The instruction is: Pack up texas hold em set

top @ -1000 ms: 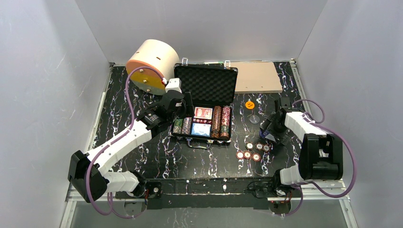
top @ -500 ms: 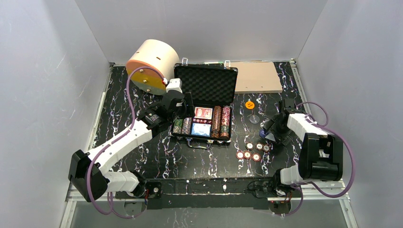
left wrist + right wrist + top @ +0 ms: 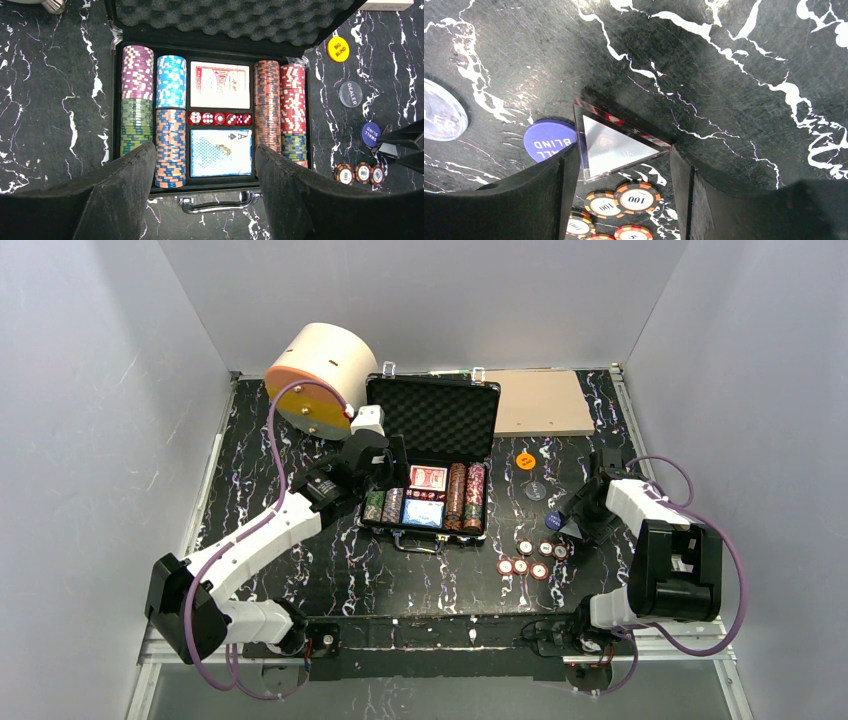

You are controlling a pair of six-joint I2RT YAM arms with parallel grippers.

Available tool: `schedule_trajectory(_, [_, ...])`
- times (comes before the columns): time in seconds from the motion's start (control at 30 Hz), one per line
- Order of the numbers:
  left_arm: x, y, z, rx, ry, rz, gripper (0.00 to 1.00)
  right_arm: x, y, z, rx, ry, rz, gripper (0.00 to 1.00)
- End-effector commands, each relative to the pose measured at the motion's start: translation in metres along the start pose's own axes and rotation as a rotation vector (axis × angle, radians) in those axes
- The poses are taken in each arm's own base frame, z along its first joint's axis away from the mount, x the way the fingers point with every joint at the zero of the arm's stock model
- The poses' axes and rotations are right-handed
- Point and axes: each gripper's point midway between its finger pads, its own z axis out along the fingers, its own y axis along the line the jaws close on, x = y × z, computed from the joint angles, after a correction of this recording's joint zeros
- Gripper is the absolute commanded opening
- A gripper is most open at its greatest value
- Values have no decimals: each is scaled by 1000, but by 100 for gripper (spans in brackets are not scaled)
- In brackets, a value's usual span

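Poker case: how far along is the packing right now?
Done: chip stacks, red deck, blue deck and dice sit in the open case. In hand: the right gripper has a clear triangle between its fingers; whether it grips is unclear. The left gripper hovers open over the case. Left: loose chips, three buttons, closing the lid.
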Motion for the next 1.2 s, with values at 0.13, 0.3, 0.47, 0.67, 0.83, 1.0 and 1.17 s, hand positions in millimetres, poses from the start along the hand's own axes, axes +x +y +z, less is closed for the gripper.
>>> schedule_trajectory(0.13, [-17,-2,-5,-9,-34,24,71,-18,20,-15,-69,-30,-9,60])
schedule_trajectory(0.3, [-23,-1,-8,-17,-54,32,71,-24,41,-40,-164,-49,-16,58])
schedule_trajectory(0.47, [-34,0,-13,-23,-84,34,71,-20,79,-72,-230,-102,-93,57])
schedule_trajectory(0.67, [-55,5,-28,-46,-157,24,71,15,147,-107,-338,-128,-190,57])
schedule_trajectory(0.83, [-73,14,-49,-69,-225,-3,71,49,205,-130,-435,-155,-270,58])
schedule_trajectory(1.0, [-79,25,-70,-79,-268,-40,75,89,252,-141,-465,-160,-360,58])
schedule_trajectory(1.17, [-73,35,-78,-88,-281,-36,80,119,295,-139,-484,-187,-434,58])
